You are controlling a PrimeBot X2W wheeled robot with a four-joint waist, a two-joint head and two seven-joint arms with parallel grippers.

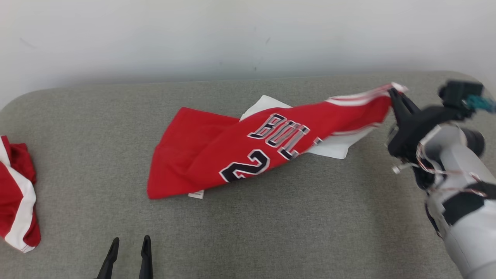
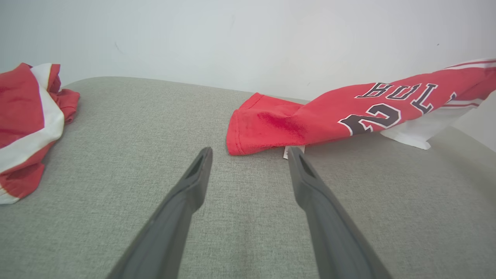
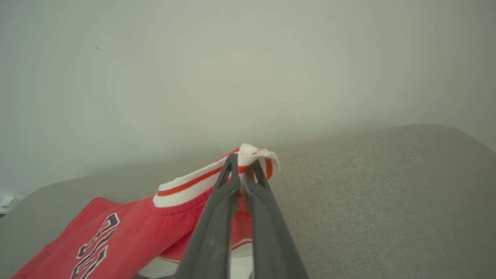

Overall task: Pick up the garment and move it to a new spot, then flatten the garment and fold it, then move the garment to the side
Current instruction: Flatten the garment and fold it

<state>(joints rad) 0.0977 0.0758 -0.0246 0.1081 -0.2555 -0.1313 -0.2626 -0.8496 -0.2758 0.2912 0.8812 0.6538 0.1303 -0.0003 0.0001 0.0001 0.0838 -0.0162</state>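
Garment position, what do we have? (M)

Red jersey, black "BUL" lettering and a "2". We see it mid-table, stretched from centre out toward 3 o'clock in the head view. (J)

Flat or lifted? (M)

Both. The 9 o'clock end lies bunched on the table, with a small white tag poking out at its 6 o'clock edge. The 3 o'clock end is raised clear of the surface. The left wrist view shows the garment climbing toward 2 o'clock with a gap under it. (J)

What's holding it? (M)

Right gripper, at 2 to 3 o'clock in the head view, clamped tight on the white-and-red striped trim. In its own wrist view the right gripper pinches that trim, and the garment hangs away toward 7 o'clock. (J)

Left side? (M)

Left gripper at 7 o'clock, spread wide, nothing in it. In its own view the left gripper points at the garment's near hem. Neither tip touches the tag. (J)

Anything else on the table? (M)

White fabric under the red at 3 o'clock. We can't tell if it's a separate piece or the jersey's own. A second red-and-white cloth sits crumpled at the 9 o'clock edge, well apart from the garment. (J)
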